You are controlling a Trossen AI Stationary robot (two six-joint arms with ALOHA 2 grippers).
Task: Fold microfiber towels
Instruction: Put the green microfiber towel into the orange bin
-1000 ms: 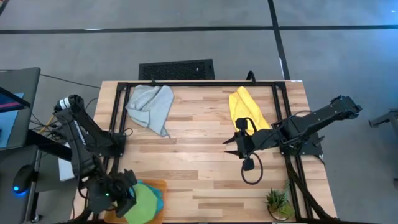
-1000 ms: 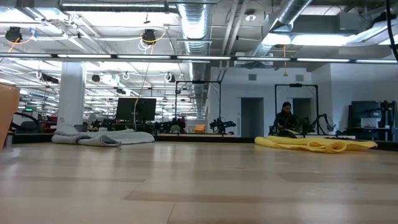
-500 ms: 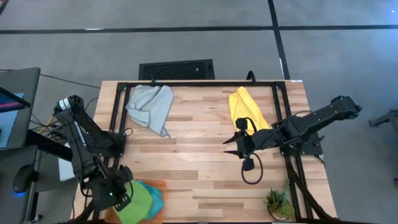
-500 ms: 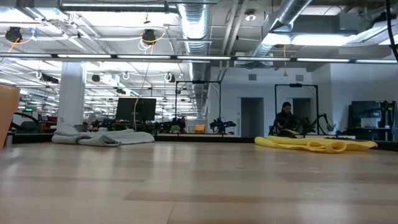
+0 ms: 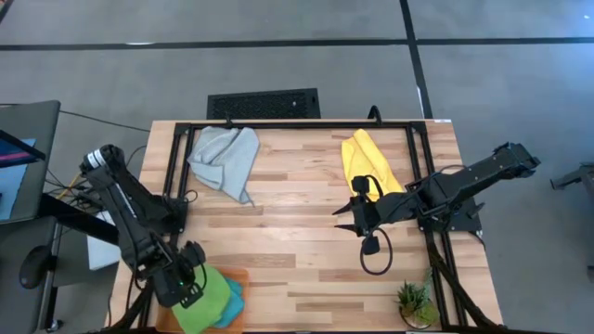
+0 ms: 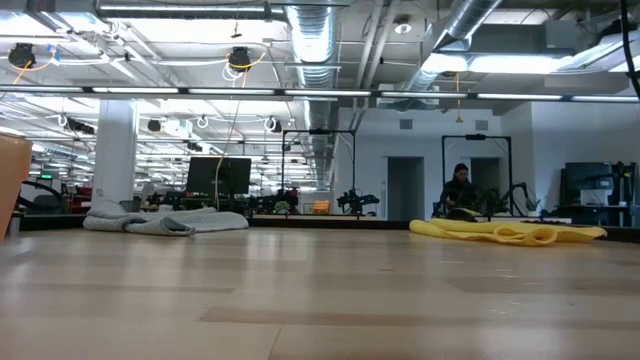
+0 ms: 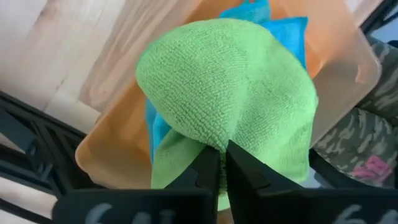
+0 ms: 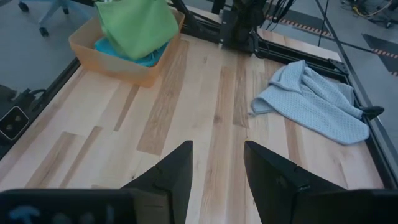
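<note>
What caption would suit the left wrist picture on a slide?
Left claw shut on the green towel, above the teal towel in the orange tray.

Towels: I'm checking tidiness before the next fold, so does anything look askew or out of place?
Yes. The grey towel and yellow towel lie crumpled on the table's far side. The green towel, pinched by the left gripper, bulges above the teal towel in the orange tray.
</note>
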